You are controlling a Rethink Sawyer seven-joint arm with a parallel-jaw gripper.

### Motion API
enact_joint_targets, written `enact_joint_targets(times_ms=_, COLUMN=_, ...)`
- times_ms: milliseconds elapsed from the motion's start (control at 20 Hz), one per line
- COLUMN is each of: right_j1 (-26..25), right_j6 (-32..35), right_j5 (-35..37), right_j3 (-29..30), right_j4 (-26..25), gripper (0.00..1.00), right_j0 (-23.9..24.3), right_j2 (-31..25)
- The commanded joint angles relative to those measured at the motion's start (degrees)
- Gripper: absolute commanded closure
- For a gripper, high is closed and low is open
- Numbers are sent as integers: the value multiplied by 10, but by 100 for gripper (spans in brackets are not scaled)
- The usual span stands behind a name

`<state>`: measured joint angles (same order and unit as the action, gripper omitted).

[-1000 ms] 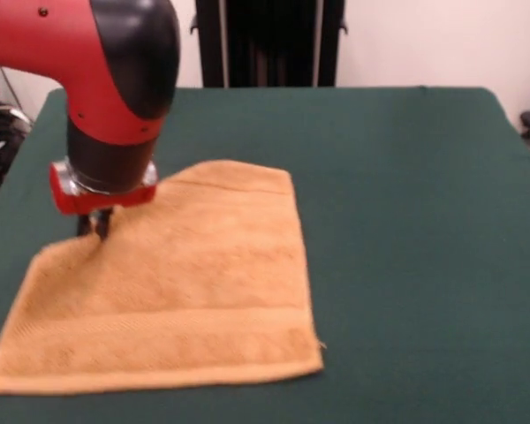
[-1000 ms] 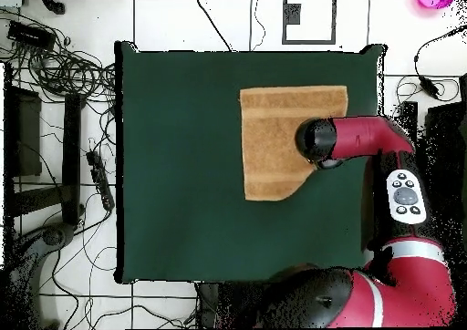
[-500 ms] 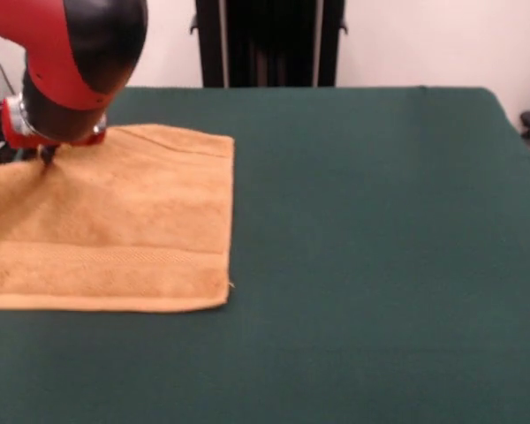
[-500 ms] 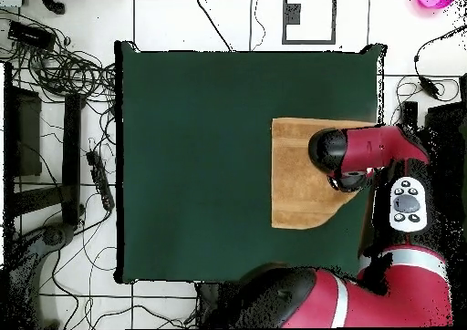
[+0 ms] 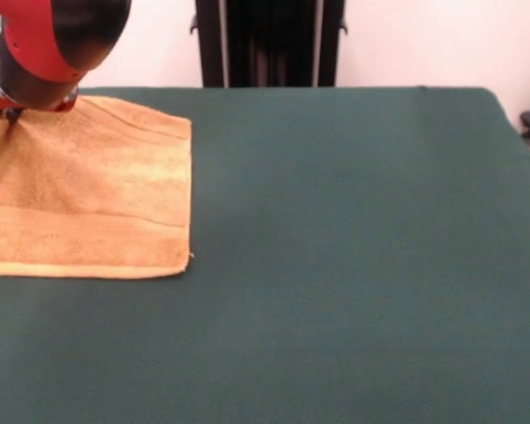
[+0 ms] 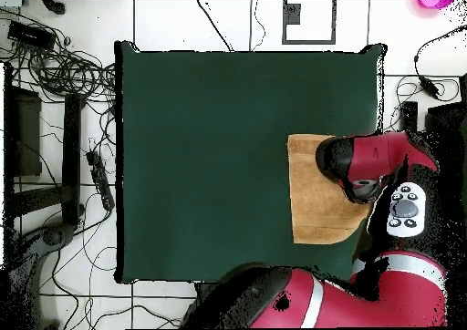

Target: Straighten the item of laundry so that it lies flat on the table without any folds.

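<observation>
Gripper (image 5: 11, 113) pinches the orange towel (image 5: 88, 194) below its jaws — dragging it toward the table (image 5: 353, 265) edge, apparently to flatten it.

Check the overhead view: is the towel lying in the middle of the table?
No, the towel lies against one side edge of the table, under the arm, leaving the middle bare green cloth.
</observation>
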<state>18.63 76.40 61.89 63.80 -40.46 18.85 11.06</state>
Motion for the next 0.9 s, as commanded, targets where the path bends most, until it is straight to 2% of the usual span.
enact_joint_targets(times_ms=50, right_j1=-58, right_j6=167, right_j5=8, right_j3=30, right_j4=-5, gripper=100, right_j0=-26, right_j2=21)
enact_joint_targets(times_ms=900, right_j1=-101, right_j6=164, right_j5=-8, right_j3=-4, right_j4=9, gripper=100, right_j0=-30, right_j2=40)
